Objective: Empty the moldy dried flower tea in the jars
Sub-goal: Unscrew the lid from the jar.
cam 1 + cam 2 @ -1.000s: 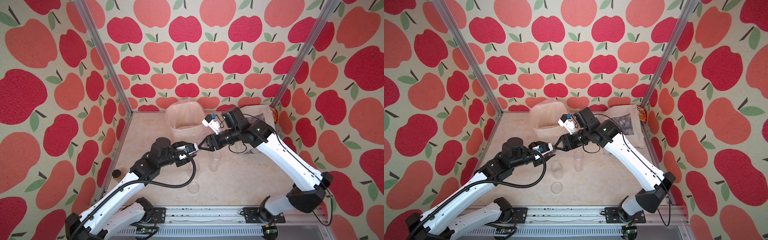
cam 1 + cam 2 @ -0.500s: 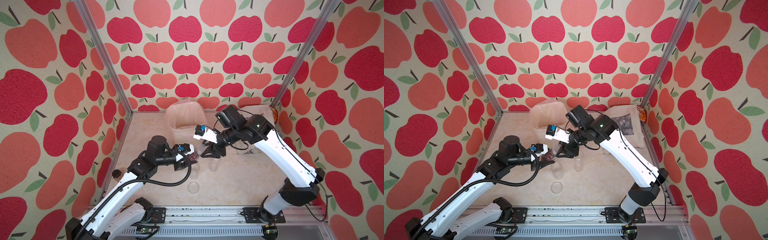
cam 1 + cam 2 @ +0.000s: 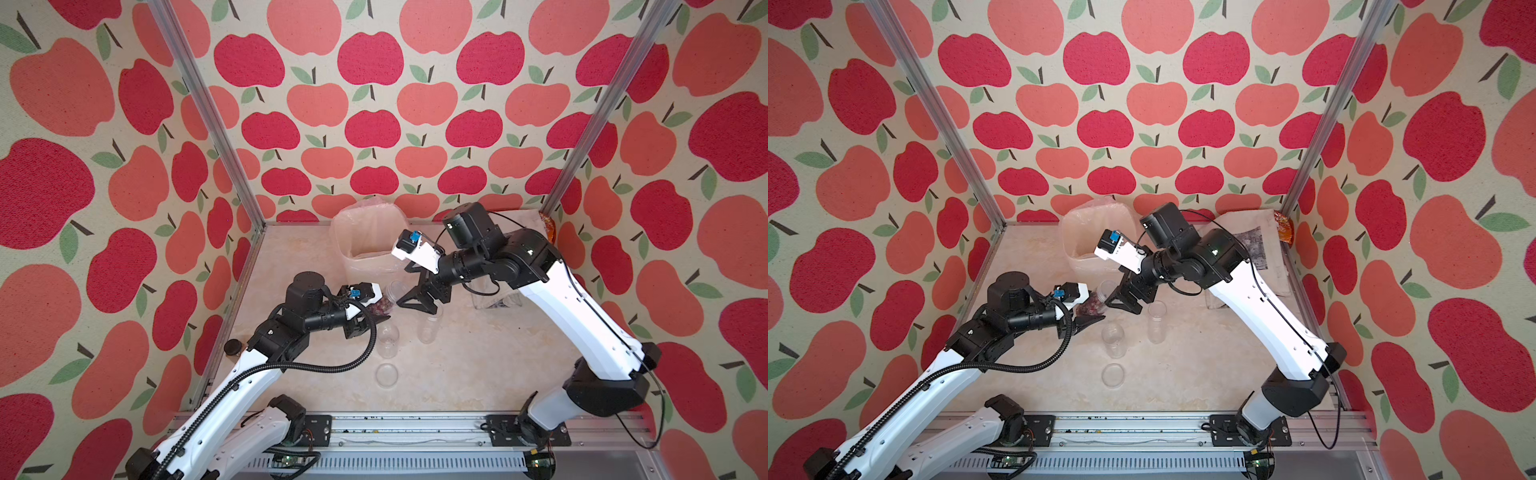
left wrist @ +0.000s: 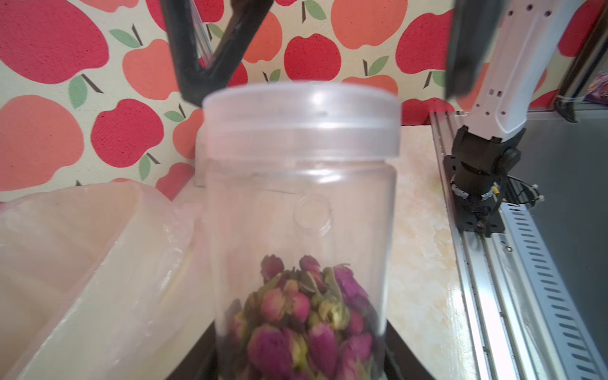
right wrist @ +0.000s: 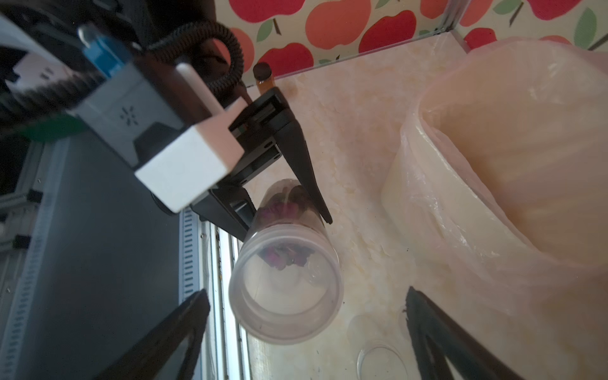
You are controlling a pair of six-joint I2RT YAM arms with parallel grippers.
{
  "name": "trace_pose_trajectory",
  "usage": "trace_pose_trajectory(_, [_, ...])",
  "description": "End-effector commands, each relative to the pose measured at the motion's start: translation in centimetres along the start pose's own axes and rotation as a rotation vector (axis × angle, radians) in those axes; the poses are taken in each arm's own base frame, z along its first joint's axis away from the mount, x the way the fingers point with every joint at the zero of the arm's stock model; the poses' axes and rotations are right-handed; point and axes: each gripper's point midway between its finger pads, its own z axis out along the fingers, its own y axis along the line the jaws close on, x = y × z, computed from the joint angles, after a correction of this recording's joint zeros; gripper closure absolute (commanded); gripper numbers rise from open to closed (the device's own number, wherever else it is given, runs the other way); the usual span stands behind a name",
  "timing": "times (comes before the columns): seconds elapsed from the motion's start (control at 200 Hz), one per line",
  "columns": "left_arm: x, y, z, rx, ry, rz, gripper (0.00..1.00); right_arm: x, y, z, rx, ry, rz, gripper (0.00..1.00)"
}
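My left gripper is shut on the lower part of a clear jar, held tilted above the table near the bin. The moldy dried flower tea shows as pink-purple buds at the jar's bottom. A round clear lid caps the jar. My right gripper is open, with one finger on either side of that lid and not touching it. Two empty, uncapped jars stand on the table just nearer than the grippers.
The cream bin with its plastic liner stands at the back, right behind the held jar. A loose clear lid lies in front of the empty jars. A small dark-capped bottle stands by the left wall. A cloth lies back right.
My right gripper's jaws have opened wide and its wrist has turned and risen around the lid of the held jar. The left gripper keeps its hold and has drawn back slightly leftward.
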Motion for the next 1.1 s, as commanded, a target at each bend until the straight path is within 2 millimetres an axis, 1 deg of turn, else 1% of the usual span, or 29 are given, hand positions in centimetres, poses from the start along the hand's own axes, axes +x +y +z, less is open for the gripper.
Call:
trace_pose_trajectory(0.0, [0.2, 1.8, -0.2, -0.117, 0.025, 0.074, 0.92, -1.8, -0.8, -2.2, 0.016, -0.140, 0.325, 0.02])
trace_pose_trajectory(0.085, [0.2, 2.1, -0.1, -0.137, 0.035, 0.094, 0.92, -0.7, -1.8, -1.7, 0.024, -0.117, 0.508, 0.02])
trace_pose_trajectory(0.14, [0.2, 2.1, 0.0, -0.143, 0.039, 0.103, 0.92, 0.0, -1.9, -1.0, 0.021, -0.089, 0.550, 0.03])
trace_pose_trajectory(0.235, [0.1, 2.1, 0.2, -0.148, 0.043, 0.112, 0.93, 0.6, -1.6, 0.2, -0.011, -0.056, 0.587, 0.03])
trace_pose_trajectory(0.375, [0.2, 1.9, 0.4, -0.148, 0.055, 0.121, 0.92, 0.8, -0.9, 1.7, -0.047, -0.022, 0.594, 0.03])
trace_pose_trajectory(0.435, [0.1, 1.9, 0.4, -0.151, 0.054, 0.124, 0.92, 0.9, -0.6, 2.2, -0.063, -0.008, 0.593, 0.06])
trace_pose_trajectory(0.56, [0.2, 1.9, 0.4, -0.150, 0.058, 0.128, 0.93, 1.3, -0.4, 3.1, -0.076, 0.020, 0.596, 0.16])
trace_pose_trajectory(0.725, [0.2, 1.9, 0.5, -0.152, 0.061, 0.129, 0.93, 1.2, 0.0, 3.5, -0.093, 0.029, 0.577, 0.40])
trace_pose_trajectory(0.79, [0.3, 1.8, 0.5, -0.146, 0.061, 0.127, 0.93, 1.1, 0.2, 3.5, -0.098, 0.032, 0.555, 0.47])
trace_pose_trajectory(0.861, [0.3, 1.7, 0.6, -0.137, 0.061, 0.121, 0.93, 1.0, 0.4, 3.5, -0.106, 0.035, 0.508, 0.53])
trace_pose_trajectory(0.916, [0.2, 1.2, 0.6, -0.116, 0.054, 0.116, 0.94, 0.8, 1.0, 3.5, -0.132, 0.040, 0.424, 0.57])
trace_pose_trajectory(0.976, [0.2, 0.6, 0.6, -0.078, 0.044, 0.100, 0.94, 1.0, 1.4, 3.5, -0.137, 0.057, 0.270, 0.61])
trace_pose_trajectory(1.011, [0.1, 0.1, 0.6, -0.044, 0.036, 0.087, 0.94, 1.4, 1.4, 3.3, -0.122, 0.076, 0.151, 0.62])
trace_pose_trajectory(1.096, [-0.3, -1.5, 0.3, 0.062, -0.001, 0.035, 0.94, 3.1, 1.4, 2.8, -0.100, 0.159, -0.123, 0.62])
